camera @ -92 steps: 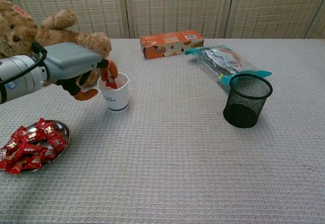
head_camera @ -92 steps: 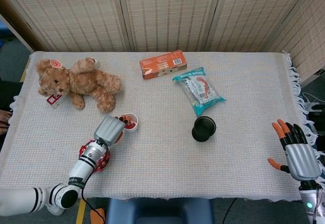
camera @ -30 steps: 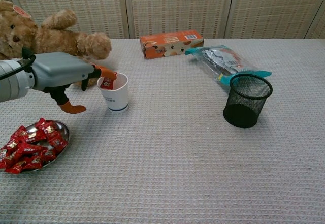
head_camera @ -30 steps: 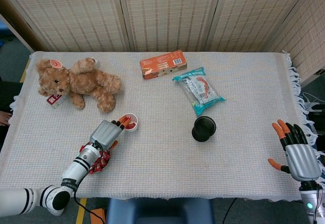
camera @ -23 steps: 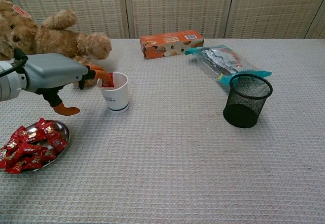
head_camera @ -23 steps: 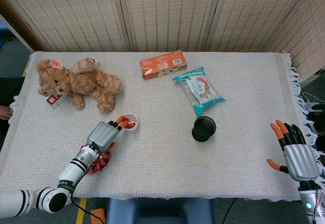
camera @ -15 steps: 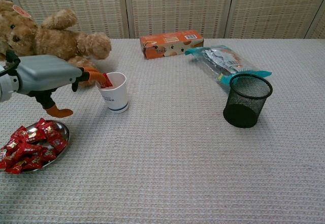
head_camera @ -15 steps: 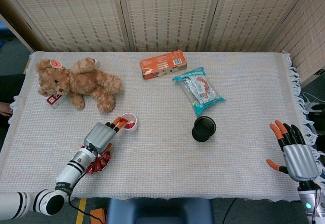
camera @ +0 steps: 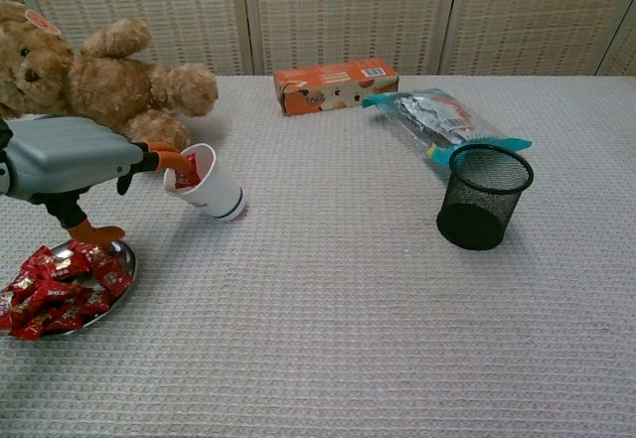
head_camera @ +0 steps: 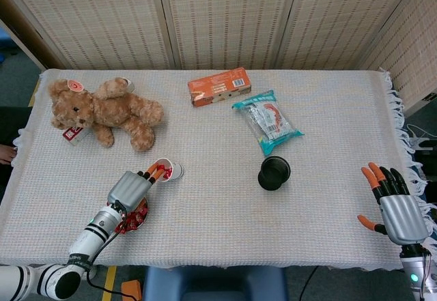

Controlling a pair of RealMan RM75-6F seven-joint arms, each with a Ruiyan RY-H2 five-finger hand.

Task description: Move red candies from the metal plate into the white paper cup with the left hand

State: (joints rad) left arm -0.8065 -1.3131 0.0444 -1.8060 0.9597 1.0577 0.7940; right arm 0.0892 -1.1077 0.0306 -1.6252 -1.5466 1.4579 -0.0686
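Note:
The white paper cup leans over toward my left hand, its base lifted on one side. My left hand's fingertips reach over the cup's rim, thumb spread apart below; a red candy shows inside the cup by them. The metal plate with several red candies lies just below the hand, partly hidden by it in the head view. My right hand stays at the table's right front corner, fingers spread, holding nothing.
A teddy bear lies behind the cup. An orange box and a teal snack bag sit at the back middle. A black mesh pen cup stands right of centre.
My left hand has drawn back toward me with its fingertips over the cup's rim; the cup, upright before, has been pulled left and now tilts. The right hand has barely moved.

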